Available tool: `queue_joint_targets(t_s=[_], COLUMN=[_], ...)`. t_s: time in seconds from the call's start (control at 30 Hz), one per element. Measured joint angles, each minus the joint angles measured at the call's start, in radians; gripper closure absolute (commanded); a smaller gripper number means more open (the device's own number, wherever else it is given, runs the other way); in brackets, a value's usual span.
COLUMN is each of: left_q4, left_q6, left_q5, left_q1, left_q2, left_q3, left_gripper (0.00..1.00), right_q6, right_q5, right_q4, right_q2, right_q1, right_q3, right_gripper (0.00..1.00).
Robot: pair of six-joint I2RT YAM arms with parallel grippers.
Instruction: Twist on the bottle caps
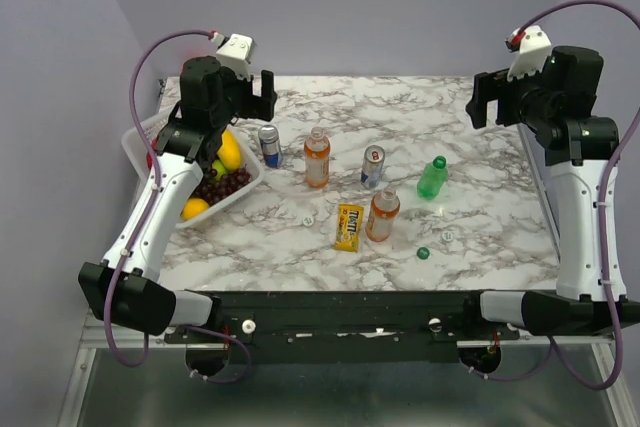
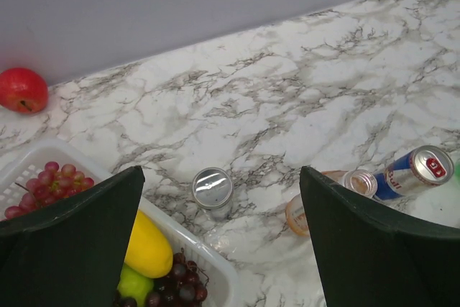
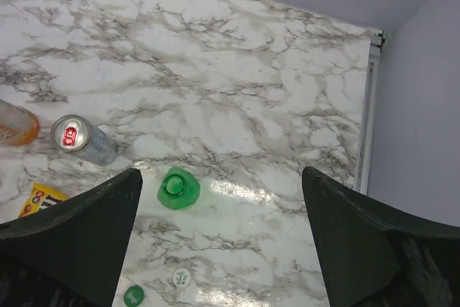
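Two orange-drink bottles stand mid-table, one at the back (image 1: pixel 317 157) and one nearer the front (image 1: pixel 382 215). A green bottle (image 1: pixel 432 177) stands to their right and shows below my right gripper (image 3: pixel 178 188). One white cap (image 1: pixel 308 219) lies left of the front bottle. Another white cap (image 1: pixel 447 235) and the dark green cap (image 1: pixel 423 253) lie front right; both show in the right wrist view, white (image 3: pixel 181 277) and green (image 3: pixel 134 295). My left gripper (image 1: pixel 258 97) (image 2: pixel 221 174) and right gripper (image 1: pixel 487 102) (image 3: pixel 222 172) are open, empty and raised high.
A white basket (image 1: pixel 135 142) of fruit sits at the left. Two drink cans stand near the bottles, one at the left (image 1: pixel 269 145) and one in the middle (image 1: pixel 372 167). A yellow candy packet (image 1: pixel 348 227) lies front centre. A red apple (image 2: pixel 23 90) lies by the wall.
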Motion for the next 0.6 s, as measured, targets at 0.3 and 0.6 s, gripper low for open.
queue_joint_targets(t_s=[0.3, 0.6], left_q4=[-0.016, -0.011], left_q6=[0.1, 0.279], left_q5=[0.03, 0.272], left_q1=[-0.009, -0.06], left_q2=[0.001, -0.168], left_q3=[0.011, -0.271], left_gripper=[0.01, 0.01], right_q6=[-0.239, -0.443], right_q5=[-0.304, -0.401], right_q4=[-0.147, -0.2], right_q2=[0.012, -0.047], right_q1=[0.063, 0.373], right_q3=[0.011, -0.148], right_gripper=[0.06, 0.19])
